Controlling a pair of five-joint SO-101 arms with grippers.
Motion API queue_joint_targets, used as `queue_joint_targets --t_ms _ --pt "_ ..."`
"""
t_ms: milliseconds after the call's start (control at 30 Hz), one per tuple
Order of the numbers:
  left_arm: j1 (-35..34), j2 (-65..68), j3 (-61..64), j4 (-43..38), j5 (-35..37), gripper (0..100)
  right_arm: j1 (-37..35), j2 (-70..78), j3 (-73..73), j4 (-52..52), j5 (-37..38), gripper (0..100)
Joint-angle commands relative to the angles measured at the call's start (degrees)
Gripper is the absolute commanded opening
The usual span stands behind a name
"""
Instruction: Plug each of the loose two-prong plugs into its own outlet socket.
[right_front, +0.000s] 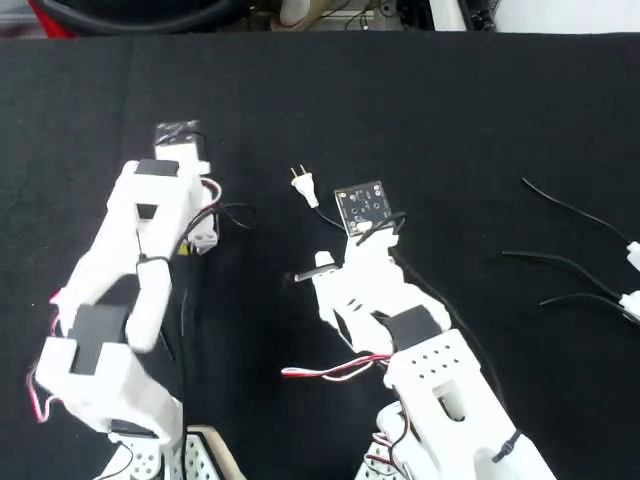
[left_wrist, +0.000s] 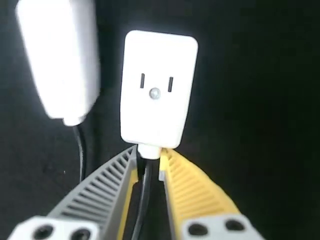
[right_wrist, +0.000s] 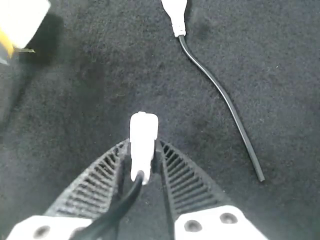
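Two pincers, both busy

Left pincer is pinched on the cord end of the outlet socket. Right pincer grips a white plug over the black surface, with a loose plug lying nearby.

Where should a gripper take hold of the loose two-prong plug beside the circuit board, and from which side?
Grip the white body of the plug, behind its prongs, coming from above at the cord end. It lies flat, prongs facing the far edge, so this probably keeps them free.
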Motion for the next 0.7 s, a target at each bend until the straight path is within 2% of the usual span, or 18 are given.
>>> queue_joint_targets --t_ms 0,167,267,367,433,600,667 --pt "6.02 -9.41 2.86 1.32 -16.35 3 0.7 0.13 -2.77 -0.44 0.62 1.1" --pt "11.65 -14.77 11.56 5.71 -37.27 3 0.79 0.13 -2.68 -0.35 2.9 1.1" --pt "10.77 -15.47 15.52 5.98 -44.75 3 1.93 0.04 -3.12 1.14 2.9 1.1" --pt "7.43 -15.47 16.22 4.31 -44.92 3 4.31 0.04 -3.21 1.14 2.9 1.1" --pt "4.53 -15.82 16.75 2.11 -41.49 4 6.42 0.04 -4.0 1.49 2.81 1.1" --pt "2.86 -15.91 17.8 0.88 -40.35 26 13.98 0.04 -8.84 5.8 2.46 1.1" --pt "2.95 -16.09 17.98 0.26 -40.26 30 16.44 0.04 -9.8 7.65 2.64 1.1"
